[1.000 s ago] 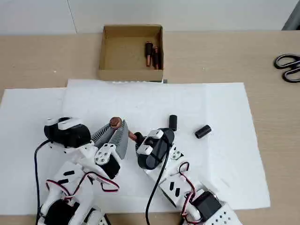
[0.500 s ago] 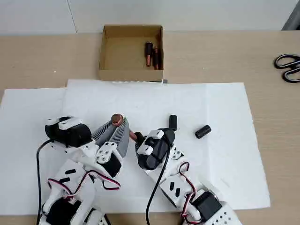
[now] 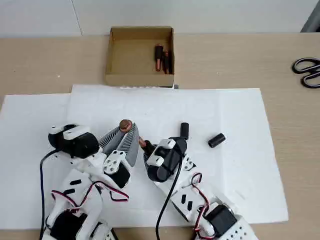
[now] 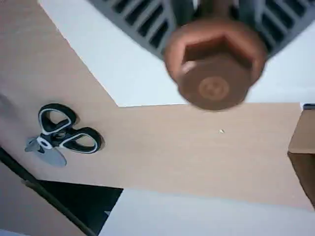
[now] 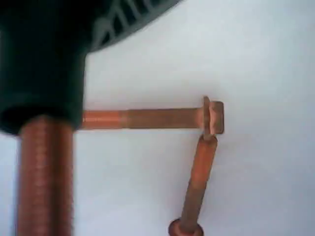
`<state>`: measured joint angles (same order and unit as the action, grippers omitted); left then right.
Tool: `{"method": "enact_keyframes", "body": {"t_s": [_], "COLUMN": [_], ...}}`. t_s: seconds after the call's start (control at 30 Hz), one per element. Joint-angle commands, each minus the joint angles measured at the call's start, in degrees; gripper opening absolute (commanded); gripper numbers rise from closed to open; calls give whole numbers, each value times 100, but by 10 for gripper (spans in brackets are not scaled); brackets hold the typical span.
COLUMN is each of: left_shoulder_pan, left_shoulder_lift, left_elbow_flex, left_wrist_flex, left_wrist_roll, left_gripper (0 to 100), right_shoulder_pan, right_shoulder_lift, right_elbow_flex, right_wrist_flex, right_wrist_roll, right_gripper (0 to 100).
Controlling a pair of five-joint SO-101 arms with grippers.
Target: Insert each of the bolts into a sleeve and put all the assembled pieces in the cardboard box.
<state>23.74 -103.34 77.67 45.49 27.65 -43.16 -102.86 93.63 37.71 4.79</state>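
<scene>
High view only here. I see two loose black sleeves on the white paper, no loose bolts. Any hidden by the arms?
Observer: Yes. Right wrist view: a first copper flanged bolt and a second copper bolt lie loose on the white paper sheet.
Operator: Touching?
Observer: Yes, the second's tip meets the first's head.
Operator: What's in the right claw?
Observer: A black cylindrical sleeve with a copper threaded shank sticking out.
</scene>
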Motion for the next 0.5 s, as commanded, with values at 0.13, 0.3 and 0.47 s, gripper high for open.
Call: {"method": "enact_keyframes", "body": {"t_s": [0.13, 0.3, 0.47], "left_shoulder_pan": [-193, -176, -176], "left_shoulder_lift": [-44, -35, -44], "left_elbow_flex": [84, 92, 66], "left_wrist_flex": [-255, -273, -273], "left_wrist_roll": [-105, -97, -105], "left_gripper": [5, 5, 5], "right_shoulder_pan": [-391, -374, -365], "right_shoulder_lift": [-57, -57, -57], "right_elbow_flex": [-176, -167, -149], "right_wrist_flex": [-127, -154, -127], "right_wrist_roll": [-26, -26, -26], "right_gripper": [3, 3, 3]}}
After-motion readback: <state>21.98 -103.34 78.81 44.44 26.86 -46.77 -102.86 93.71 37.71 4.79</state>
